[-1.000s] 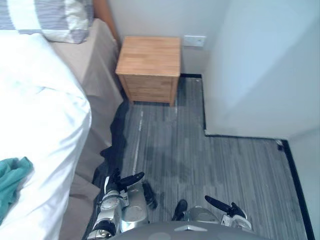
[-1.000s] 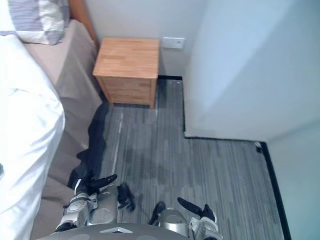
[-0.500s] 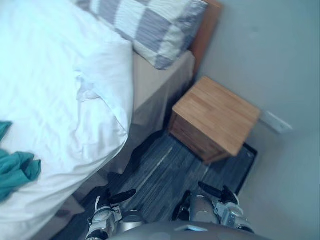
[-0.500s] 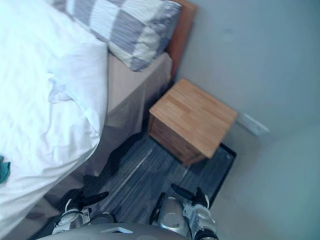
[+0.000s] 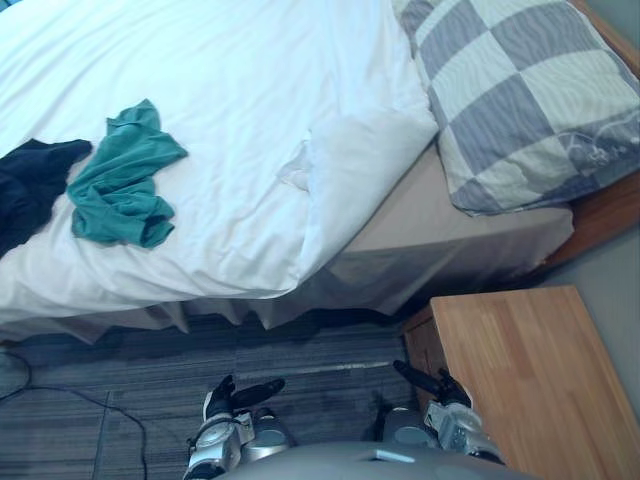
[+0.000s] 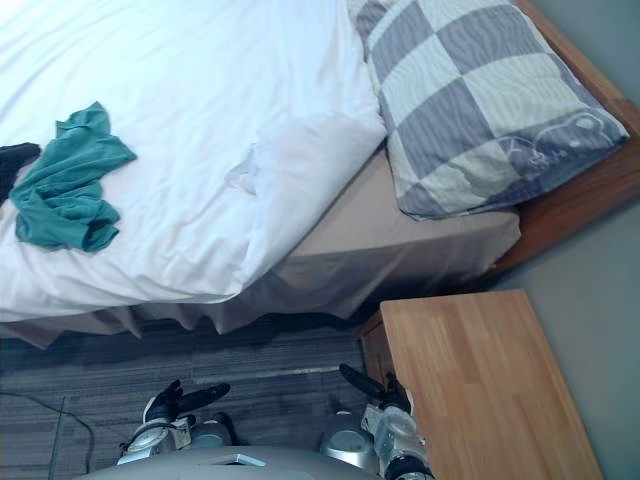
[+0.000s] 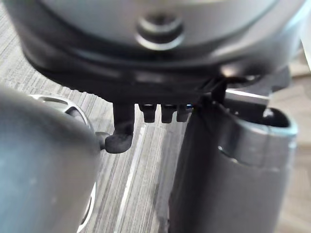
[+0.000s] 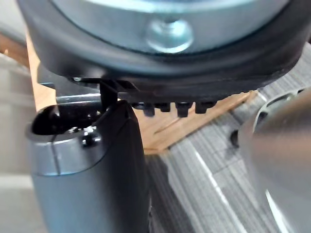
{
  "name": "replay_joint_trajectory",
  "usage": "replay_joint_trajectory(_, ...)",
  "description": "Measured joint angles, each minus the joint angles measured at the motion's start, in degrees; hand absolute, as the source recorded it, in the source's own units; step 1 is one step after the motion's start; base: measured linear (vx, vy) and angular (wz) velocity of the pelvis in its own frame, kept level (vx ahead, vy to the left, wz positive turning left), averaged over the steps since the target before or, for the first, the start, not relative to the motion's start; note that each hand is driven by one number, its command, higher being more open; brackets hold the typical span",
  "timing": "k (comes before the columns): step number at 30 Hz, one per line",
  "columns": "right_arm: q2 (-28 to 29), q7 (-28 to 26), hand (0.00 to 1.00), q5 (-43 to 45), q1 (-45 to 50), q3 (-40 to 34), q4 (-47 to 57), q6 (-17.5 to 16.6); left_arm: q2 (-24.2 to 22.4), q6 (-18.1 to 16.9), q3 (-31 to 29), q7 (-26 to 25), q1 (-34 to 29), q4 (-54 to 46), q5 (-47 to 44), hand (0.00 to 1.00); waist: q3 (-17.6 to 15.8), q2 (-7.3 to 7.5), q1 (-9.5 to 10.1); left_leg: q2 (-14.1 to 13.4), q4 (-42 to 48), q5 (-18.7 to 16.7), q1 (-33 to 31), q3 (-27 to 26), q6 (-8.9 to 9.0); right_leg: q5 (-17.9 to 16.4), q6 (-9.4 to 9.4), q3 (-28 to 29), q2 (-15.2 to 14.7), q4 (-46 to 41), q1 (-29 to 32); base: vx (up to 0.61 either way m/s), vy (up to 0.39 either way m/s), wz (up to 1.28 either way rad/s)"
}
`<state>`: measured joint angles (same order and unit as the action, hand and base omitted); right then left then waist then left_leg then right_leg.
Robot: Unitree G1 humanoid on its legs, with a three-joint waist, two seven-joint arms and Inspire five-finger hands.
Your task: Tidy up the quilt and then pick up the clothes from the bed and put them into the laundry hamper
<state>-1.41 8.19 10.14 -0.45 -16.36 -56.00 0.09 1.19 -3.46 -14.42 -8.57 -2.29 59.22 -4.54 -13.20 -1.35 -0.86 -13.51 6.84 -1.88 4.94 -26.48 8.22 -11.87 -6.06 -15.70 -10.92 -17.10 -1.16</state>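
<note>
Left hand (image 5: 235,393) and right hand (image 5: 432,383) low, both outstretched and empty.

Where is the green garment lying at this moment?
In the eye views, the green garment lies on the white quilt toward the robot's left, beside a dark garment at the left edge.

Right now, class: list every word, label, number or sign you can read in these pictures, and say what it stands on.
None can be read.
The pillow bears a pale mark near one corner, too blurred to tell whether it is writing.
The quilt, the green top and the nightstand show no print.
</note>
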Motion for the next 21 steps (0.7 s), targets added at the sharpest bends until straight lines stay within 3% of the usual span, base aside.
replay_joint_trajectory(3, 0.40, 0.13, 1.00, 2.10, 1.25, -0.55, 3.16, 0.13, -0.09, -0.04, -0.37, 0.26, -0.22, 0.00, -0.46, 1.00, 0.53, -0.15, 0.62, 0.63, -0.32, 0.39, -0.59, -0.08, -0.32, 2.38, -0.72, -0.93, -0.04, 4.27, -1.81, 0.00, 0.062, 0.13)
replay_joint_trajectory(6, 0.36, 0.88, 1.00, 2.14, 2.14, -4.66, 9.69, 0.76, -0.04, 0.01, -2.35, 1.23, -0.73, -0.14, -1.71, 1.00, 0.50, 0.18, 0.34, 1.50, -5.12, 2.93, 0.88, 0.14, -0.26, 4.38, -0.77, -1.94, 0.34, 6.99, -2.94, -0.03, 0.038, 0.14)
replay_joint_trajectory(9, -0.31, 3.42, 1.00, 2.40, 3.52, -9.76, 21.44, 0.86, -0.01, 0.04, -4.18, 1.67, -2.54, -0.75, -4.43, 1.00, 0.91, 1.09, -1.47, 2.39, -10.31, 4.99, 2.55, 0.90, -0.44, 4.43, -0.82, -3.49, 0.36, 5.72, -2.79, -0.05, 0.023, 0.24)
replay_joint_trajectory(10, -1.64, 4.51, 1.00, 2.35, 3.54, -11.56, 25.62, 0.66, 0.16, 0.08, -4.23, 1.77, -2.77, -0.79, -4.62, 1.00, 1.07, 1.54, -1.73, 3.06, -11.44, 5.08, 2.85, 1.08, -0.44, 3.85, -1.00, -3.51, -0.15, 3.18, -1.60, -0.08, 0.073, 0.20)
replay_joint_trajectory(12, -3.84, 6.07, 1.00, 2.05, 2.48, -14.17, 31.06, 0.30, 2.47, -0.01, -2.50, 2.43, -3.04, -0.77, -4.89, 1.00, 1.07, 4.83, -2.28, 5.35, -11.92, 3.03, 2.91, 1.42, -0.51, -0.07, -1.98, -3.09, -3.10, -2.89, 0.40, -0.10, 0.055, 0.21)
replay_joint_trajectory(14, -7.48, 7.51, 1.00, 1.86, -0.72, -15.12, 34.58, 0.26, 5.60, 0.00, -0.24, 2.68, -3.57, -0.54, -5.34, 1.00, 0.45, 7.15, -2.75, 5.82, -12.02, 2.76, 4.29, 2.10, -0.68, 0.72, -1.41, 0.67, -4.80, -12.58, 4.29, -0.09, 0.019, 0.04)
replay_joint_trajectory(16, -8.92, 7.56, 1.00, 1.42, -1.04, -14.69, 38.57, 0.16, 7.08, -0.04, 1.03, 2.75, -4.99, -0.58, -5.26, 1.00, 0.80, 7.80, -3.29, 5.06, -12.01, 2.82, 4.60, 3.33, -1.02, 2.65, 0.73, 4.34, -3.95, -18.19, 7.43, -0.03, 0.021, 0.11)
replay_joint_trajectory(17, -9.39, 7.56, 1.00, 1.36, -1.08, -14.26, 39.58, -0.02, 7.43, 0.07, 1.12, 2.76, -5.52, -0.47, -5.11, 1.00, 0.85, 7.32, -3.83, 4.43, -12.00, 2.85, 4.43, 3.87, -1.11, 2.76, 1.51, 5.69, -2.92, -18.87, 8.54, 0.02, -0.031, 0.24)
replay_joint_trajectory(18, -10.22, 7.45, 1.00, 1.34, -1.69, -13.44, 41.31, -0.11, 8.10, 0.28, 1.02, 2.56, -6.82, -0.21, -4.63, 1.00, 1.00, 7.43, -4.33, 3.12, -11.99, 2.88, 4.24, 4.74, -1.06, 0.36, 2.20, 7.72, -0.63, -15.81, 8.59, 0.04, -0.066, 0.24)
replay_joint_trajectory(19, -11.52, 7.51, 1.00, 1.33, -2.43, -12.65, 43.12, -0.16, 8.56, 0.65, 1.11, 2.61, -7.42, 0.16, -4.27, 1.00, 1.02, 7.44, -4.38, 2.05, -11.97, 3.27, 3.62, 5.41, -0.69, 0.17, 2.52, 8.74, 1.48, -9.68, 8.60, 0.04, -0.110, 0.27)
replay_joint_trajectory(20, -12.66, 7.57, 1.00, 1.16, -2.79, -11.90, 43.71, -0.42, 8.75, 1.01, 1.17, 2.68, -7.47, 0.39, -4.25, 1.00, 1.12, 7.71, -4.52, 2.03, -11.95, 3.68, 3.21, 5.94, -0.21, 1.26, 1.95, 8.95, 2.11, -5.09, 8.03, 0.02, -0.118, 0.42)
replay_joint_trajectory(21, -15.39, 7.53, 1.00, -0.36, -3.20, -10.56, 45.19, -0.63, 9.07, 1.36, 1.31, 2.89, -8.02, 1.14, -4.14, 1.00, 1.23, 8.89, -4.70, 3.42, -11.96, 4.42, 2.50, 7.11, 0.31, 6.24, -0.31, 9.51, 1.94, 1.82, 6.71, 0.06, -0.153, 0.50)
